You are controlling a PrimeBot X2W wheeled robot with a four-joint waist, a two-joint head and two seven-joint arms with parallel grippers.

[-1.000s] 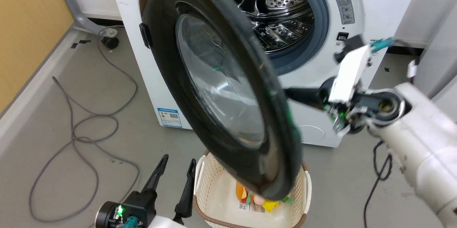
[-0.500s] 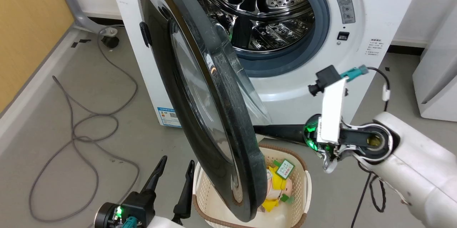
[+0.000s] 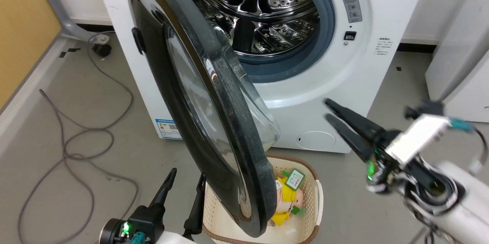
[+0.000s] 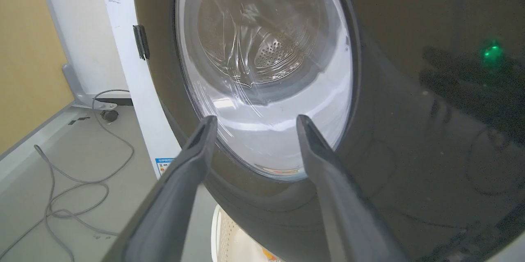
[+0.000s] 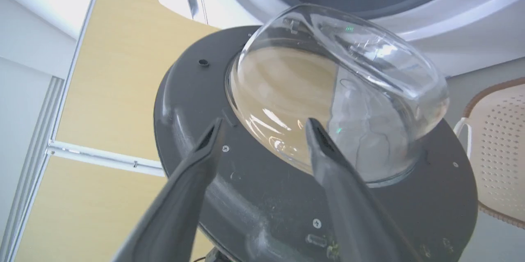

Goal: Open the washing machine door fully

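The head camera is looking down from above at the washing machine door [image 3: 233,129]; both wrist cameras are peering close at its opposite faces.

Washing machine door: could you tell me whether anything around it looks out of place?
Nothing looks damaged. A laundry basket stands right under the open door, and a loose grey cable sprawls in loops across the floor nearby.

Glossy black plastic on the near face of the washing machine door [image 3: 233,129], scuffed matt grey on its far face; clear smooth glass in the bulging window [image 5: 336,85]. Smooth white shell on the washing machine [image 3: 336,83], shiny perforated steel drum [image 3: 263,11], matt grey-blue rubber gasket [image 3: 294,64]. Cream perforated plastic basket [image 3: 310,202]
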